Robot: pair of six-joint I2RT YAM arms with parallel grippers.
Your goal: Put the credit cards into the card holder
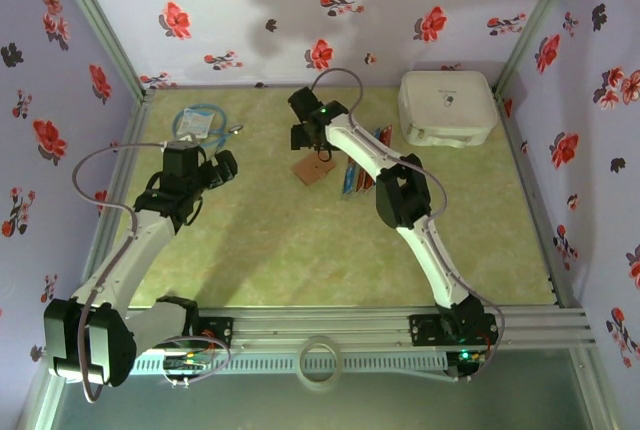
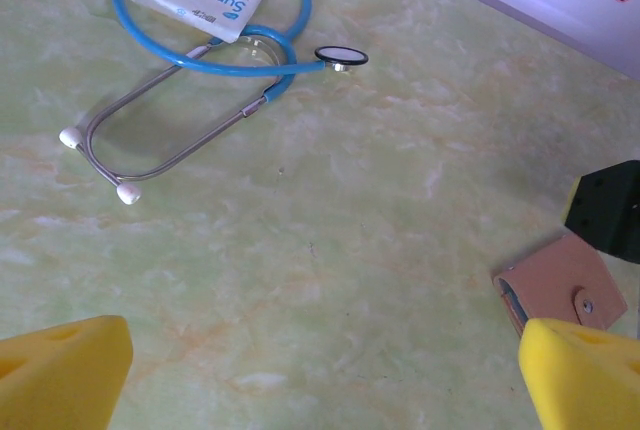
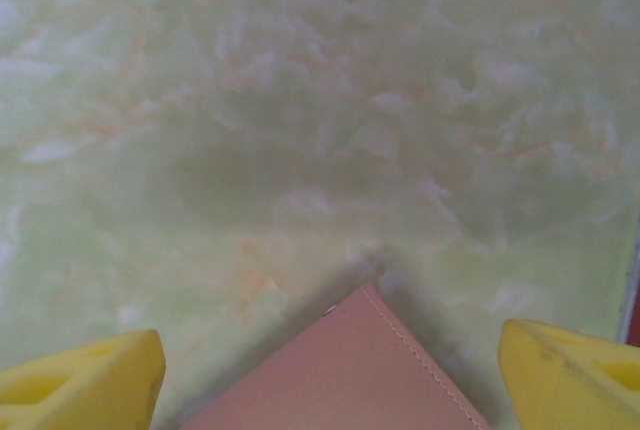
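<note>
the card holder (image 1: 313,170) lies directly under the right gripper (image 3: 325,380), one corner poking in between its yellow fingers (image 3: 85,380), which stand wide with bare table (image 3: 300,100) on either side and grip nothing. it sits diamond-wise, folded shut, reddish-brown with pale stitching and a snap tab. the credit cards (image 1: 353,178), red and blue, lie just to its right, seemingly partly under the right arm (image 1: 400,190). the left gripper (image 2: 325,385), also wide and empty, is farther off on the holder's left.

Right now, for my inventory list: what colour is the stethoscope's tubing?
The stethoscope tubing is blue, clearest in the left wrist view.
</note>
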